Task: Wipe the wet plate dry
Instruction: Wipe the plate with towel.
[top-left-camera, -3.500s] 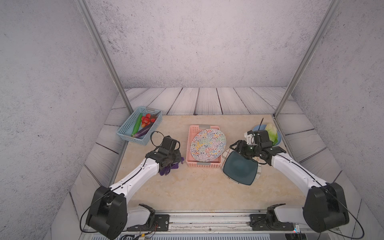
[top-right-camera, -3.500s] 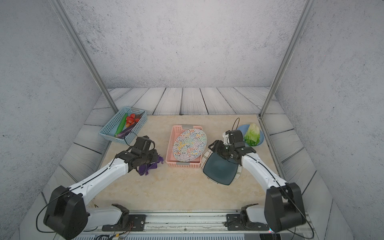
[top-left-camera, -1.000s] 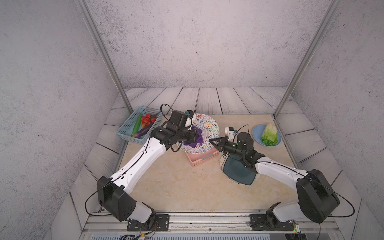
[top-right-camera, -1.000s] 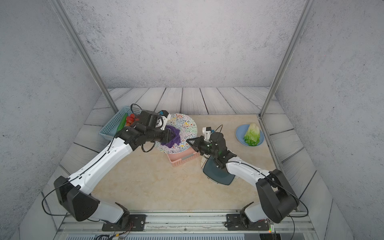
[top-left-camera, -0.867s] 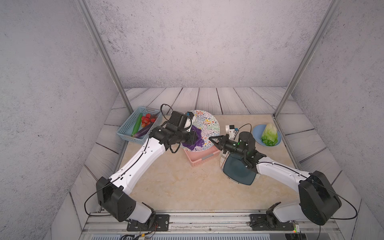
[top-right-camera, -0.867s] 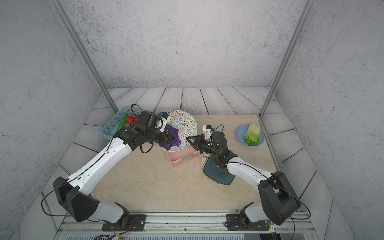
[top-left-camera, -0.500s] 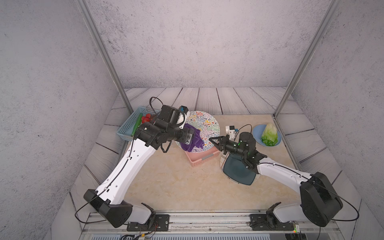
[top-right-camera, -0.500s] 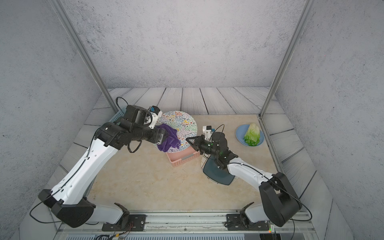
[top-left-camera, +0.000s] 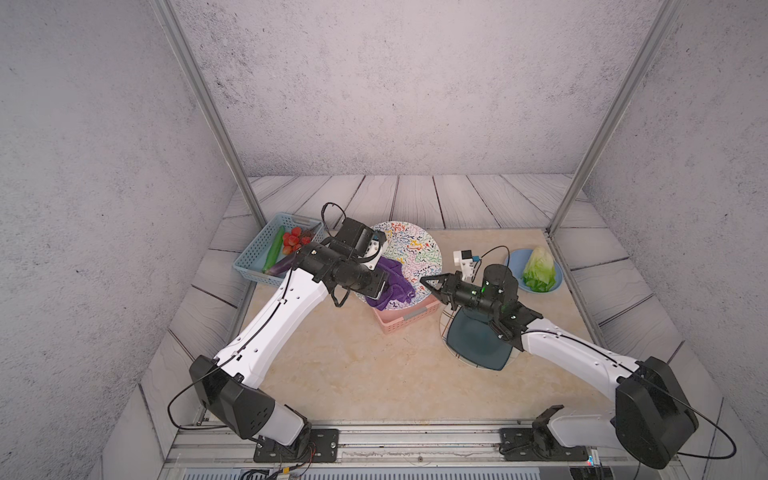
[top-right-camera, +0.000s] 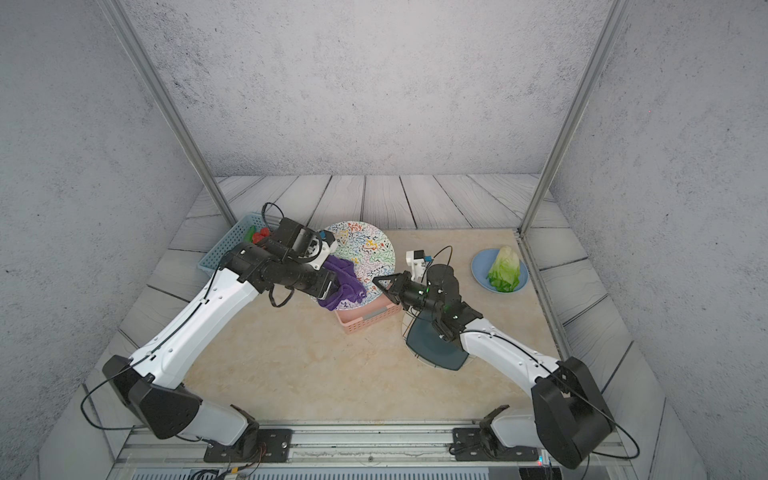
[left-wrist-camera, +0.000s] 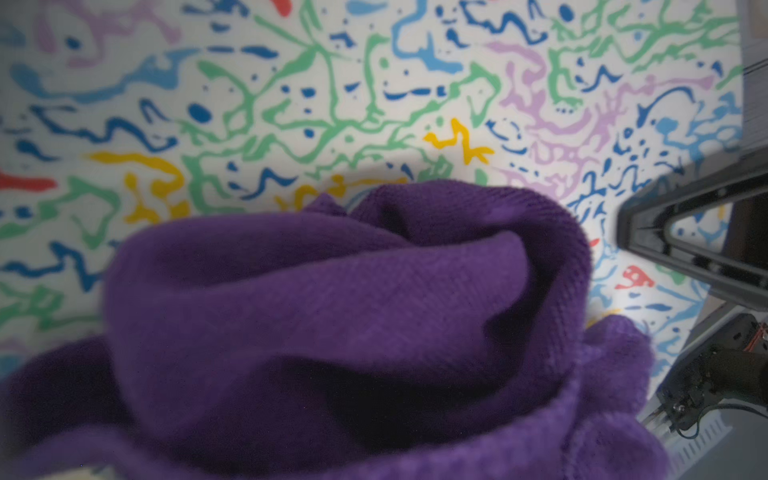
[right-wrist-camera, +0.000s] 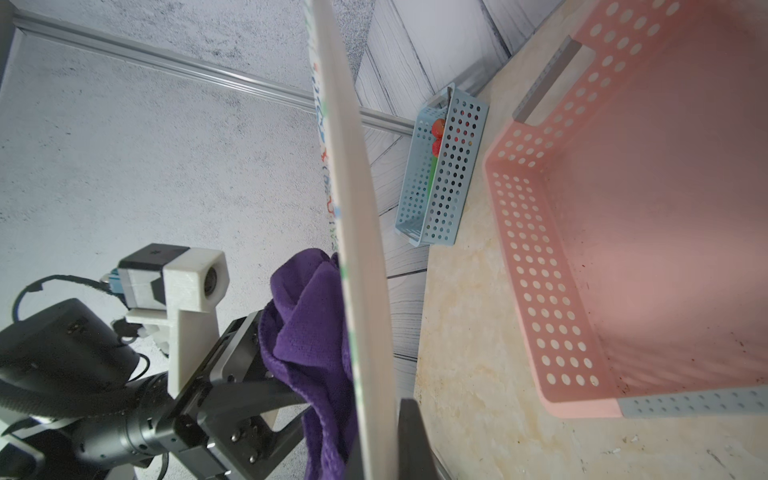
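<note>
Contact between cloth and plate is what has changed. Three and a half seconds ago the patterned plate (top-left-camera: 409, 249) lay flat in the pink basket (top-left-camera: 405, 322) and the purple cloth (top-left-camera: 395, 280) sat on the marble tabletop (top-left-camera: 353, 374). Now the plate is held face up above that basket. Half a second ago the left arm's elbow rode higher, with the cloth at the plate's near-left edge. The arm now sits lower and the cloth lies a little further onto the painted face.

The right gripper (top-left-camera: 426, 281) is closed tight on the plate's rim, which the right wrist view shows edge-on (right-wrist-camera: 353, 208). The left gripper (top-right-camera: 330, 286) clasps the bunched cloth between part-spread fingers (right-wrist-camera: 239, 332), and the cloth (right-wrist-camera: 303, 324) touches the plate's decorated side.

Counted: two arms, one cloth and two baskets, the pink one and a blue basket (top-left-camera: 253, 253). The blue one holds one cucumber (top-left-camera: 274, 249), one aubergine (top-left-camera: 280, 266) and a cluster of red tomatoes (top-left-camera: 293, 239). Three plates show clearly: the patterned one, a dark teal plate (top-left-camera: 473, 340) under the right forearm, and a blue plate (top-left-camera: 555, 286) carrying one lettuce (top-left-camera: 538, 268).
</note>
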